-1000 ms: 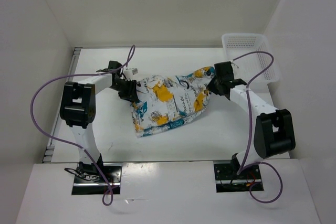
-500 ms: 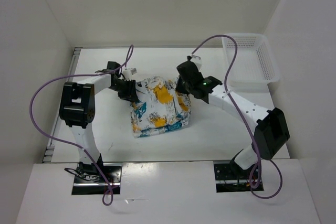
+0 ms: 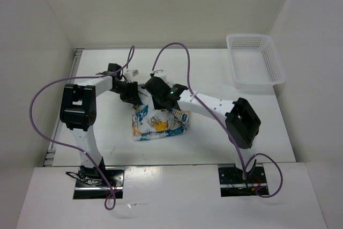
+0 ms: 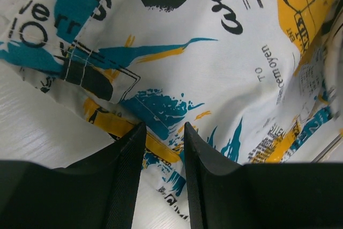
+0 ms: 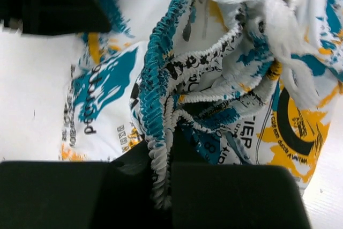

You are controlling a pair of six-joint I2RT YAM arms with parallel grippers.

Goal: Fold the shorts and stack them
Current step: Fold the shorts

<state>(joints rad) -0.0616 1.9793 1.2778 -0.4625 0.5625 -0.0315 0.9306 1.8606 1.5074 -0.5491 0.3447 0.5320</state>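
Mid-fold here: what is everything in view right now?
White printed fabric shorts: one, teal, orange-yellow and black print, mid-table, bunched between the arms.
White plastic mesh basket: one, white, far right of table.
Table: one, white.
Cables: two, purple, looping off the arms.
Left end effector: one, black, at the shorts' left edge, jaws slightly apart, grip unclear.
Right end effector: one, black, shut on the elastic waistband.

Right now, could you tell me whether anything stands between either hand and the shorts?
Nothing visible does. The right hand is shut on the gathered waistband of the shorts. The left hand sits directly at the fabric's edge, with cloth showing in its gap; whether it actually grips is unclear.
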